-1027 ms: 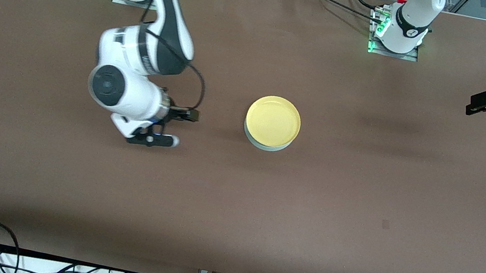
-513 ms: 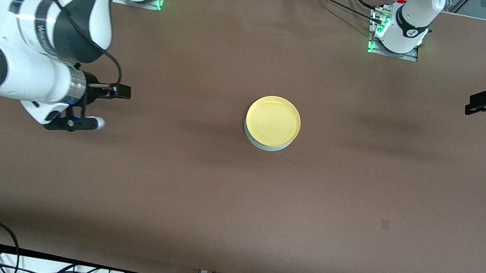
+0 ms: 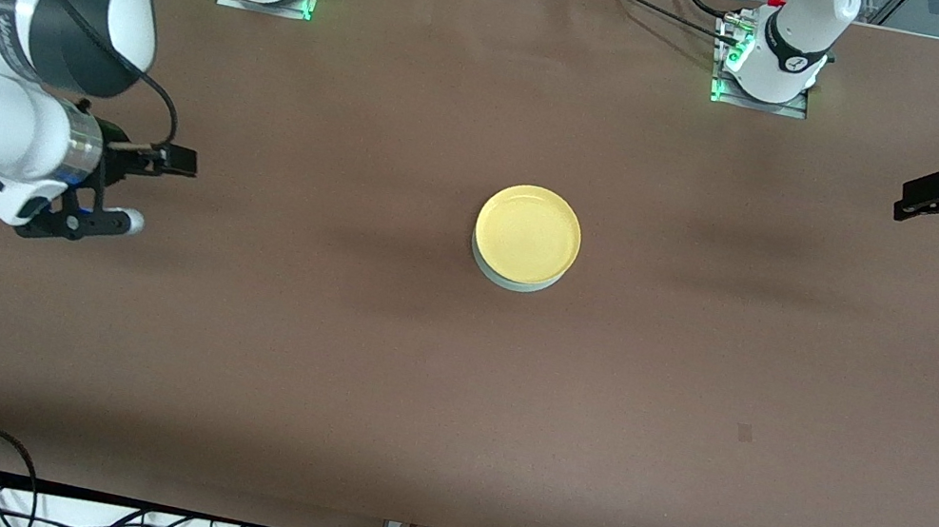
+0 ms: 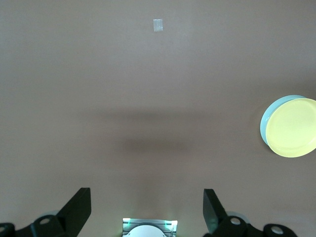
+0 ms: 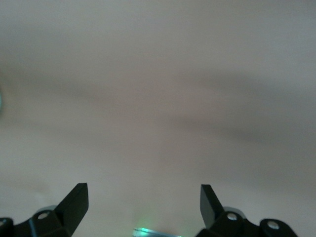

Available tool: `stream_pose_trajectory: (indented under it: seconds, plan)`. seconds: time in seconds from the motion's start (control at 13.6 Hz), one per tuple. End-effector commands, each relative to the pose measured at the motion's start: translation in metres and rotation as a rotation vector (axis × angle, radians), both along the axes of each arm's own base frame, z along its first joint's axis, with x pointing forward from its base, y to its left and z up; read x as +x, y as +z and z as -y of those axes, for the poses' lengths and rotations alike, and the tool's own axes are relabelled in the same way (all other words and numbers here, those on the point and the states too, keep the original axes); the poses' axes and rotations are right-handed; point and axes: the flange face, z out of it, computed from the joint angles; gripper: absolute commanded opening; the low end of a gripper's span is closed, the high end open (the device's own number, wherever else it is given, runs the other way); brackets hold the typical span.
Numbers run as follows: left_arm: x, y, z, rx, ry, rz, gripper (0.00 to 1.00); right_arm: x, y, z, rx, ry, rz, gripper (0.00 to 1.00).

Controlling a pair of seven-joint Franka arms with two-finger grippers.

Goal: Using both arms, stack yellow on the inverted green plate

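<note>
1. The yellow plate (image 3: pixel 528 232) is seen at the centre of the front view, resting rim-up on the green plate (image 3: pixel 515 279). Only a pale crescent of the green plate shows under its lower edge. In the left wrist view the pair appears at the middle right edge.
2. The stack appears done; the yellow plate is seated slightly off-centre on the green one.
3. The right gripper (image 3: pixel 118 187) is held over bare table (image 3: pixel 443 413) at the middle left of the front view, well apart from the plates, with its fingers spread wide and nothing between them.
4. The left gripper (image 3: pixel 925 197) is held at the upper right edge of the front view, also spread wide and empty.
5. Handling, as judged: both plates look stiff, light and smooth, probably hard plastic, so slipping is likely. The low raised rim is the only hold offered. A pinch across the rim edge is judged best, one finger inside and one outside.
6. The upper plate is judged liable to slide off the inverted base if nudged sideways.
</note>
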Motion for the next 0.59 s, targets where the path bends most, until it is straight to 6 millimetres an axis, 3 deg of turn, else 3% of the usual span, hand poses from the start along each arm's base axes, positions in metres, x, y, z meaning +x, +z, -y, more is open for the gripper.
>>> stream_pose_trajectory:
  seconds: [0.0, 0.15, 0.29, 0.37, 0.51]
  plan:
    - [0.002, 0.004, 0.003, -0.015, -0.011, 0.002, 1.0, -0.025, 0.047, 0.014, 0.005, 0.026, 0.046, 1.0]
    - [0.002, 0.005, 0.005, -0.016, -0.014, 0.003, 1.0, -0.033, 0.077, 0.041, 0.019, -0.004, 0.09, 1.0]
    - [0.0, 0.006, 0.008, -0.018, -0.02, 0.004, 1.0, -0.058, 0.115, 0.073, 0.036, -0.053, 0.153, 1.0]
    - [-0.001, 0.007, 0.024, -0.015, -0.049, 0.004, 1.0, -0.072, 0.131, 0.085, 0.049, -0.071, 0.178, 1.0]
    - [-0.002, 0.008, 0.027, -0.015, -0.054, 0.003, 1.0, -0.084, 0.145, 0.102, 0.049, -0.095, 0.2, 1.0]
